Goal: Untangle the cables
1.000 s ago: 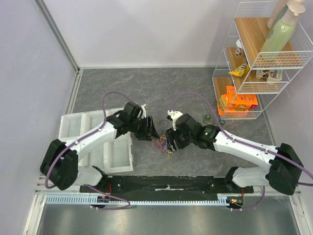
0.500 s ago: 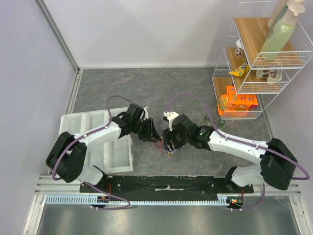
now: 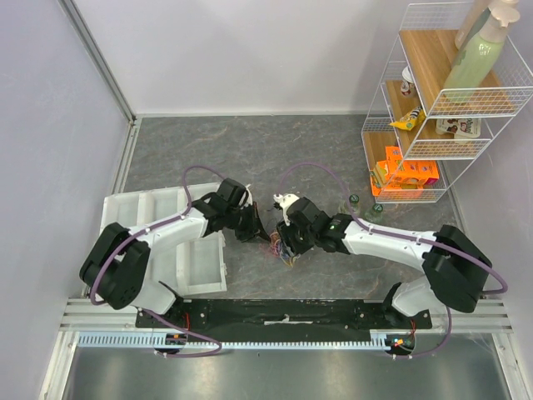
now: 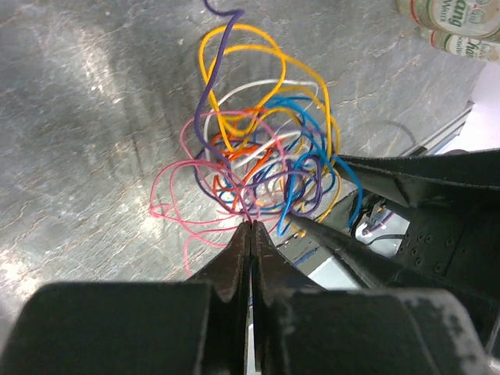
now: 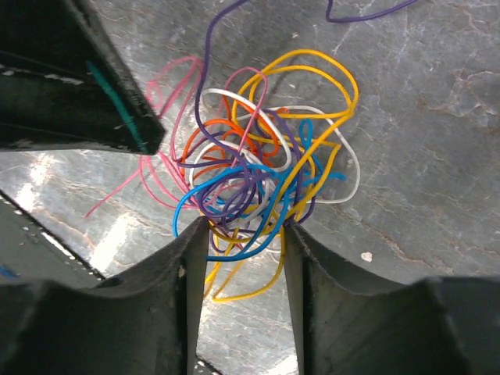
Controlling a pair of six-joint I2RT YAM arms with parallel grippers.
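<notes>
The cables (image 3: 280, 247) are a small tangled bunch of thin yellow, blue, purple, orange, white and pink wire loops lying on the grey table between my two arms. The left wrist view shows the cables (image 4: 262, 164) just beyond my left gripper (image 4: 251, 223), which is shut with a pink strand caught at its very tips. From above, the left gripper (image 3: 257, 232) sits at the bunch's left edge. My right gripper (image 5: 244, 233) is open, its fingers straddling the near side of the cables (image 5: 262, 168), with blue and yellow loops in the gap. In the top view, the right gripper (image 3: 286, 243) is at the bunch's right.
A white compartment tray (image 3: 141, 218) lies under the left arm. A wire shelf rack (image 3: 433, 108) with bottles and packets stands at the far right. Two small bottles (image 3: 362, 203) lie behind the right arm. A black rail (image 3: 283, 313) runs along the near edge.
Both grippers have closed in on the bunch. The left jaws have shut at the pink strand. The right jaws have narrowed around the wires.
</notes>
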